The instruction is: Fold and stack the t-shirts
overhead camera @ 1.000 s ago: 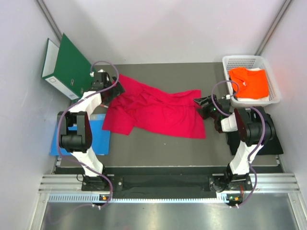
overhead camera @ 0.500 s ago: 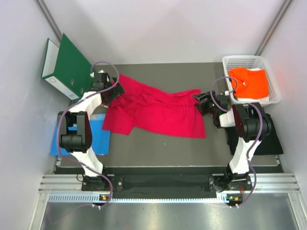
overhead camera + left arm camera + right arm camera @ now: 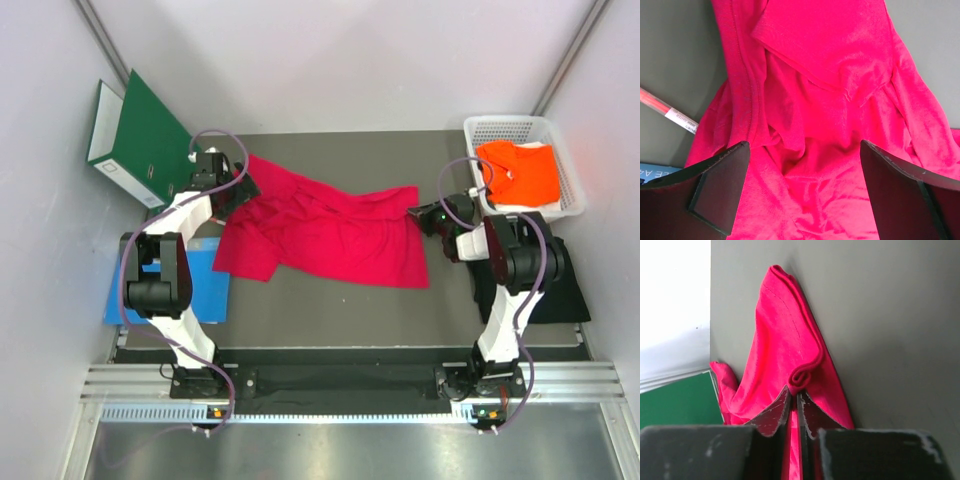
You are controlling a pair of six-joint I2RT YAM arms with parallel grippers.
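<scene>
**Fingers: right pair pinching the hem, left pair spread**

1. Status. The right fingers are pressed together on a rolled edge of the crimson t-shirt, at its right-hand corner. The left fingers stand wide apart over the far-left part of the same shirt, with nothing between them. Whether their tips touch the cloth cannot be told.

2. Location. The crimson t-shirt lies rumpled and partly doubled over itself on the counter, between the two arms. The orange t-shirt sits in the white basket. The black t-shirt lies flat beneath the right arm.

3. Handling. The cloth looks light, soft and limp, so it will probably sag and drag when lifted and will not hold a shape. Take hold at hems, seams or corners, where the doubled edge gives a thin pinch something to bite on. One held corner will likely only trail the rest along — a second hold at the left side looks necessary to spread the shirt flat.

4. Change from the earlier frames. A second ago the right fingers were spread at that corner; they have since closed on it. The left fingers remain apart, and the shirt has not visibly shifted.
</scene>
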